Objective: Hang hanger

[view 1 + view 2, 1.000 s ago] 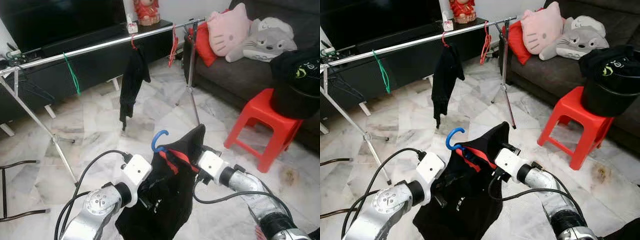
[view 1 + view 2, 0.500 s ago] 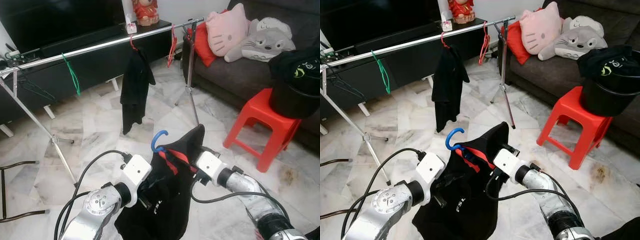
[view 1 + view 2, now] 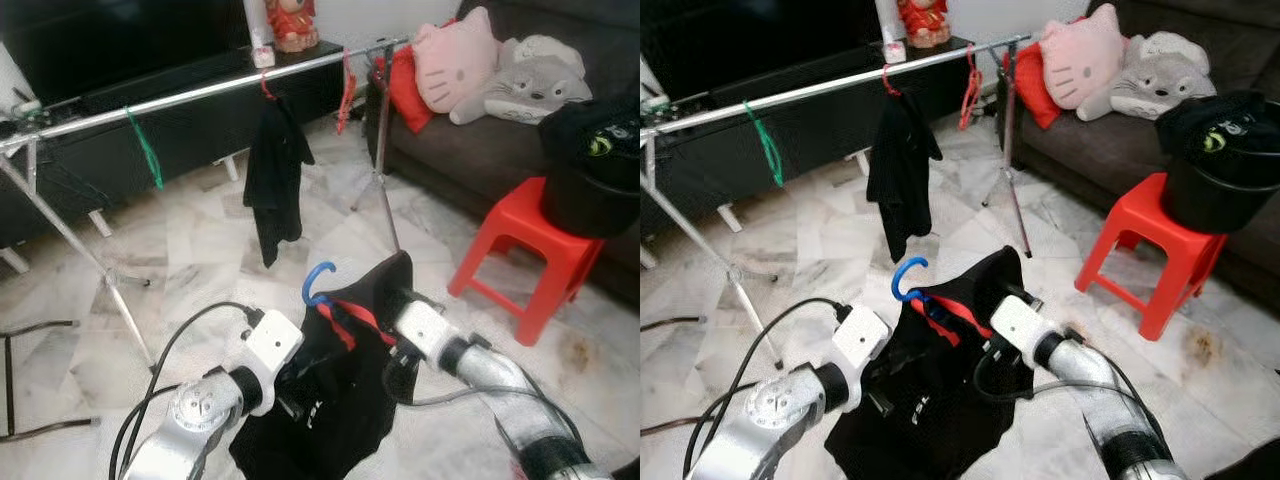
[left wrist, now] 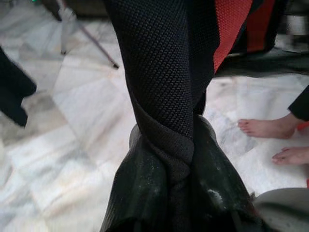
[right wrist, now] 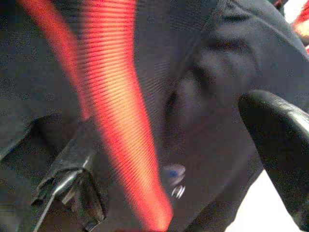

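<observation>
A blue hanger (image 3: 318, 280) carries a black garment with red stripes (image 3: 340, 400), held up in front of me between both arms. My left gripper (image 4: 169, 159) is shut on a twisted fold of the black cloth. My right gripper (image 5: 169, 159) is at the garment's right shoulder, its fingers (image 5: 280, 150) spread wide with cloth between them. Beyond stands the silver clothes rail (image 3: 200, 95), about a metre further on. It holds a green hanger (image 3: 145, 150), a black garment on a red hanger (image 3: 277, 165) and a bare red hanger (image 3: 345, 90).
A red stool (image 3: 520, 250) with a black bucket (image 3: 590, 170) of clothes stands to the right. Behind it is a dark sofa (image 3: 470, 150) with plush toys. The rail's leg (image 3: 125, 300) slants down at the left. A person's bare feet (image 4: 263, 128) stand on the marble floor.
My right arm has shifted slightly and is blurred. The black garment on the rail has swung a little to the right. The left arm and the hanger stay put.
</observation>
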Robot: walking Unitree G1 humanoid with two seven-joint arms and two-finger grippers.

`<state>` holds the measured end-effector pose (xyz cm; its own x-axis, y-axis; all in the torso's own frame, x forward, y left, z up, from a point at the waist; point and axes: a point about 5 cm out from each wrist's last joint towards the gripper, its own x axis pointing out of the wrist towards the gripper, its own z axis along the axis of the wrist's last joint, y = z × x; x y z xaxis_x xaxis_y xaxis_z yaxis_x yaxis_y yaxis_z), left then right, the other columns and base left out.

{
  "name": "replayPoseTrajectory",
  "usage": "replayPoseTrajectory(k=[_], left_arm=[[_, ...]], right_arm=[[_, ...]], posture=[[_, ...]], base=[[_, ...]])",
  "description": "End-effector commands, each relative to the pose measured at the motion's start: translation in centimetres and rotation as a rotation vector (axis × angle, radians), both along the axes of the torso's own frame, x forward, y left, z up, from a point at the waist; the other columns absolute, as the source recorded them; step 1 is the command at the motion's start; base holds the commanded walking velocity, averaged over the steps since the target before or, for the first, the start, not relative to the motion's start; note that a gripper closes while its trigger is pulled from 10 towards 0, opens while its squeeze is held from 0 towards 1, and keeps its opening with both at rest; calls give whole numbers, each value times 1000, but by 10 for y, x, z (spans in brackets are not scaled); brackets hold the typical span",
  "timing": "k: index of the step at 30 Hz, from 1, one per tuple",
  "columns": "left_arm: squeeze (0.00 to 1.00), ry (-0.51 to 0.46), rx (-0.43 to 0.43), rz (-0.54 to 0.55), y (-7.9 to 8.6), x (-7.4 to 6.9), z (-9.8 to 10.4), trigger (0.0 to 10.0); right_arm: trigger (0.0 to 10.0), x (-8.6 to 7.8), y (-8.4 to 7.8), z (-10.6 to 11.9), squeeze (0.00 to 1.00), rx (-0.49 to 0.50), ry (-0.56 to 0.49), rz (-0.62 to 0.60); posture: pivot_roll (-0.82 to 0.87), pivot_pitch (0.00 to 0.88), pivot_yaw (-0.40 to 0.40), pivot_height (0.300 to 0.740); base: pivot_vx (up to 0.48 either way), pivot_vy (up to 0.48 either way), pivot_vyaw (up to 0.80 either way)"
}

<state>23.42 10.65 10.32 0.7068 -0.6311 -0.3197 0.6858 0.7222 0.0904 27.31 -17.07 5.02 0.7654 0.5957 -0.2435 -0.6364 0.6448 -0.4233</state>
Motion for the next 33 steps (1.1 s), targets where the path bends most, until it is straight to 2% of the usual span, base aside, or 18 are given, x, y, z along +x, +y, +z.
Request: replayPoseTrajectory(k=[1,4,7,20,21,22,23,33], left_arm=[[0,-33,-2,19,4,4,4,10000],[0,-41,3,30,5,9,5,10000],[0,-47,2,35,5,11,5,10000],[0,-58,1,44,5,13,5,10000],[0,-60,0,41,5,13,5,10000],[0,-60,0,40,4,13,5,10000],[0,-61,-1,39,4,13,5,10000],[0,-65,-2,33,3,14,5,10000]], right_arm=[[10000,1,0,8,0,43,-29,-12],[10000,-9,1,-2,0,37,14,8],[10000,-12,2,-8,0,31,40,3],[10000,-5,4,-14,0,7,64,-33],[5569,-4,4,-13,0,7,54,-34],[5569,-4,4,-12,0,8,51,-35],[0,-4,4,-12,0,9,50,-33],[0,-2,7,-13,0,12,48,-19]], posture=[[-170,0,71,732],[-172,0,74,732],[-172,0,74,732],[-165,0,72,732],[-166,0,72,732],[-166,0,72,732],[-166,0,72,732],[-168,0,73,732]], base=[[0,0,0],[0,0,0],[0,0,0],[0,0,0],[0,0,0],[0,0,0],[0,0,0],[0,0,0]])
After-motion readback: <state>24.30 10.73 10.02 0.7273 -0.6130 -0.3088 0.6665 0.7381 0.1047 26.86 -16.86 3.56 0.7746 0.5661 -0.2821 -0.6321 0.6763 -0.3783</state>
